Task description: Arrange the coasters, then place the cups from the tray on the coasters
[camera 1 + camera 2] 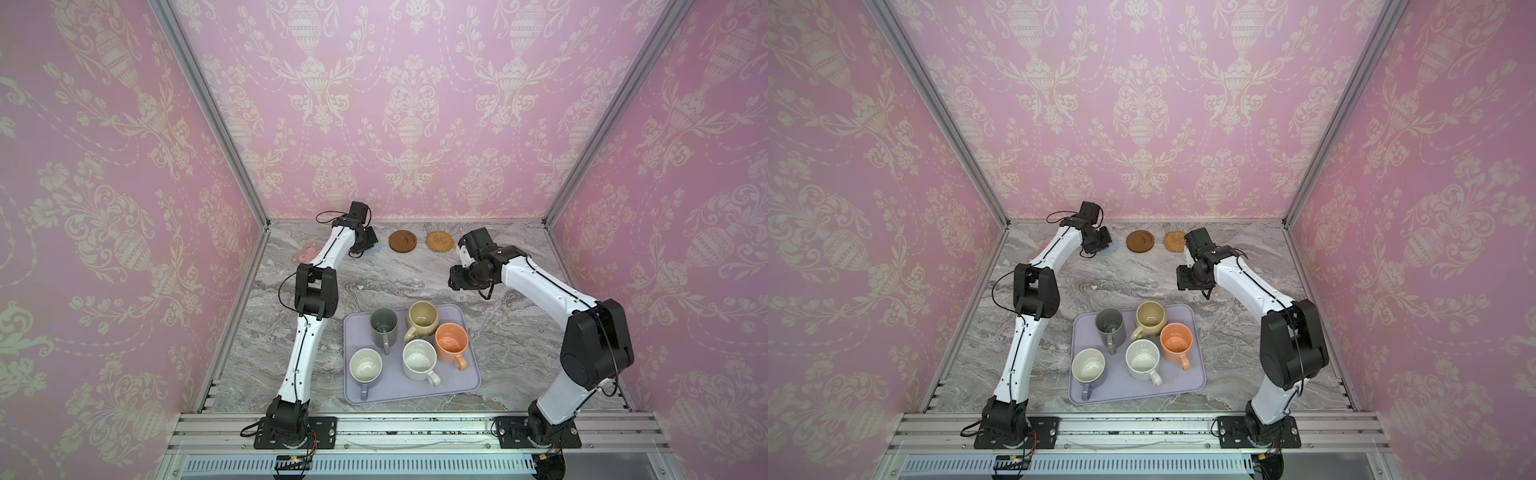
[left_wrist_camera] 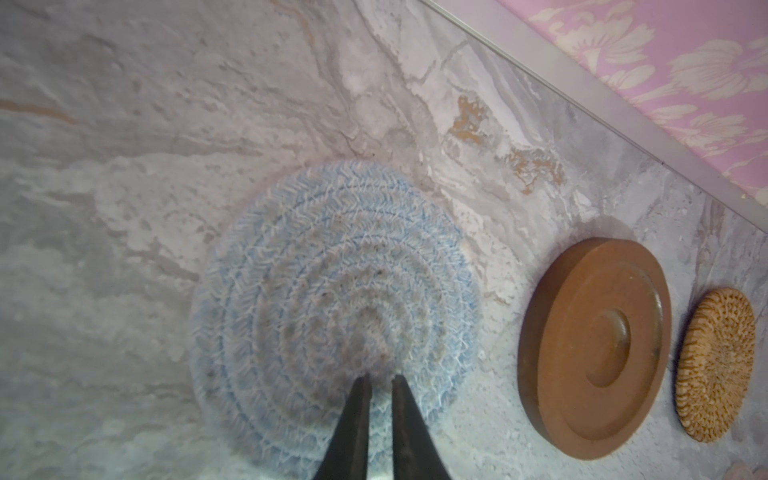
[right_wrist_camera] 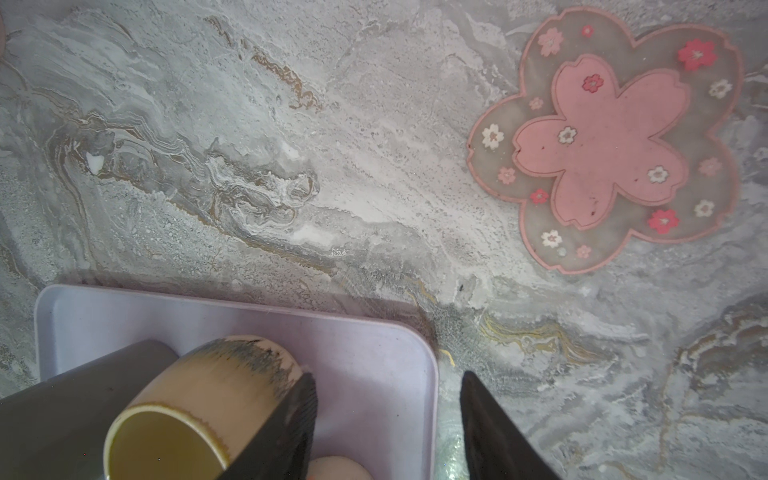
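Blue crocheted round coaster [image 2: 332,307] lies beside the dark brown disc coaster [image 2: 594,349]; my clenched left gripper [image 2: 382,377] touches it, my right gripper [image 3: 387,374] hangs released.

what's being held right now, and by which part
Nothing. Left fingers shut, tips on the middle of the flat blue coaster; right fingers open, empty.

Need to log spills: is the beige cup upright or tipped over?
Upright. In both top views the beige cup stands on the tray, its open mouth facing up.
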{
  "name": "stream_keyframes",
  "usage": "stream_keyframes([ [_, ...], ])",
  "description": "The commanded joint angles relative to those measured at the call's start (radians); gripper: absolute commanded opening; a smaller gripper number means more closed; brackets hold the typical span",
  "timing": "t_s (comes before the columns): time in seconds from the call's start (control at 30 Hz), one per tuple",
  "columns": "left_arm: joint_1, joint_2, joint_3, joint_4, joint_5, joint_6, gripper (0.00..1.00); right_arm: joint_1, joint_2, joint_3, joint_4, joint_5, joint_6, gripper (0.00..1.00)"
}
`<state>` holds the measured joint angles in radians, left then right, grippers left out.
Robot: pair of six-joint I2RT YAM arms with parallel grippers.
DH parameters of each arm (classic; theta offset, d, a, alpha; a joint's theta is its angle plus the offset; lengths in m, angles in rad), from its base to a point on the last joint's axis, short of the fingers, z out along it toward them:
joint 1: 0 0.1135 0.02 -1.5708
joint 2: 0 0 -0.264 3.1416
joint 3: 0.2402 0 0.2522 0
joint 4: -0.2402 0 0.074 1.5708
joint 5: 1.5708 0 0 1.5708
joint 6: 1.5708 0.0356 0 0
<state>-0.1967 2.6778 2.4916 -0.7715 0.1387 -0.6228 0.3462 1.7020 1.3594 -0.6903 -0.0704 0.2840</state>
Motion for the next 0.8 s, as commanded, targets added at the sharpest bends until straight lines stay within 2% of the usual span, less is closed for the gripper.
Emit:
stream_keyframes([
  [0.0,0.023,0.062,-0.010,-0.063,-0.072,-0.022,0.16,-0.006,0.014,0.023,-0.023,-0.002,-0.017,0.57],
  [0.47,0.014,0.051,-0.010,-0.057,-0.018,-0.032,0.17,-0.006,-0.004,0.010,-0.010,-0.009,0.001,0.57],
  [0.77,-0.025,0.032,-0.036,-0.059,-0.010,-0.007,0.17,-0.006,-0.028,-0.020,0.011,-0.019,0.018,0.57],
])
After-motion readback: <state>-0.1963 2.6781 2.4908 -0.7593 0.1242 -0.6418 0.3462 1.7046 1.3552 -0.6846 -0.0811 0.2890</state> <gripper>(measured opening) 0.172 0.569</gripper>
